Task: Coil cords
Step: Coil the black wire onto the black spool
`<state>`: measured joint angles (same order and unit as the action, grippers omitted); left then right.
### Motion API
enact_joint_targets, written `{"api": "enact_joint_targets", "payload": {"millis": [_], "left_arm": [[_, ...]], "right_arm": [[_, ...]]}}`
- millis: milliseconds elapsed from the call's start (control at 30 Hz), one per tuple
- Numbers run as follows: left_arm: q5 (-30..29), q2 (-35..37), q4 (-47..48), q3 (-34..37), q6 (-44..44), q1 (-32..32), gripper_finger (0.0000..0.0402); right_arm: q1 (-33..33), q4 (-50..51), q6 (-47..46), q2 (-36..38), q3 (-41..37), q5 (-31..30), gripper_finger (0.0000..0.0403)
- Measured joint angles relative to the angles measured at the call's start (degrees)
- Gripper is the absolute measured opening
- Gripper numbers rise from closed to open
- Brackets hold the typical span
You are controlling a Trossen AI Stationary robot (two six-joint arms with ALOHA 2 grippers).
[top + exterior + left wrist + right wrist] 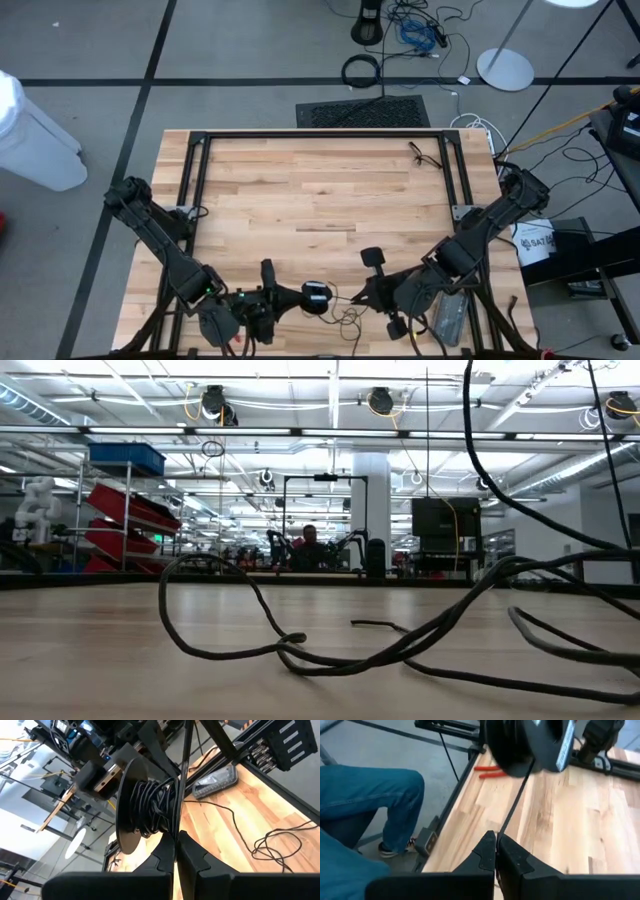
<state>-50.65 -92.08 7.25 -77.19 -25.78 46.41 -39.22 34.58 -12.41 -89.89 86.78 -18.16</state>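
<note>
At the table's near edge, the left gripper (268,297) is clamped shut on the rim of a small black spool (316,296), its fingers (165,857) pinching one flange while turns of thin black cord (152,807) sit wound around the core. To the spool's right, the cord's loose end (350,318) trails in loops across the wood. Farther right, the right gripper (375,292) is closed on the cord itself, its fingers (487,852) nipping the strand that runs taut back to the spool. To wind cleanly, the right arm should likely keep light tension and feed the strand between the flanges, while the left holds the spool steady, so no loop slips over the rim.
</note>
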Motion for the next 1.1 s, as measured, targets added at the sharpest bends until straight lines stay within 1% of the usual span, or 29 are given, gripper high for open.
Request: {"api": "enact_joint_targets", "payload": {"millis": [133,300,500,700,967,1100], "left_arm": [[-0.42,0.14,1.48,0.00,1.10,0.11,0.0006],[-1.36,0.54,6.83,0.00,5.12,-0.31,0.0006],[-1.19,1.60,12.05,0.00,10.52,-1.40,0.0006],[-0.71,2.48,15.22,0.00,12.05,-1.66,0.0006],[2.48,4.27,17.28,0.00,12.99,-1.81,0.0006],[2.64,5.55,19.76,0.00,13.33,-1.81,0.0006]], "right_arm": [[-0.17,1.78,-1.52,0.04,0.00,0.48,0.0002],[-0.28,3.12,-3.31,0.11,-0.04,0.67,0.0026],[-0.17,5.89,-5.28,0.11,-0.04,-3.14,0.0065],[-0.17,8.77,-7.95,0.11,-0.04,-8.46,0.0091],[-1.31,8.76,-9.58,0.06,-0.04,-13.56,0.0094],[-2.91,8.82,-9.61,0.00,-0.04,-17.07,0.0094]]}}
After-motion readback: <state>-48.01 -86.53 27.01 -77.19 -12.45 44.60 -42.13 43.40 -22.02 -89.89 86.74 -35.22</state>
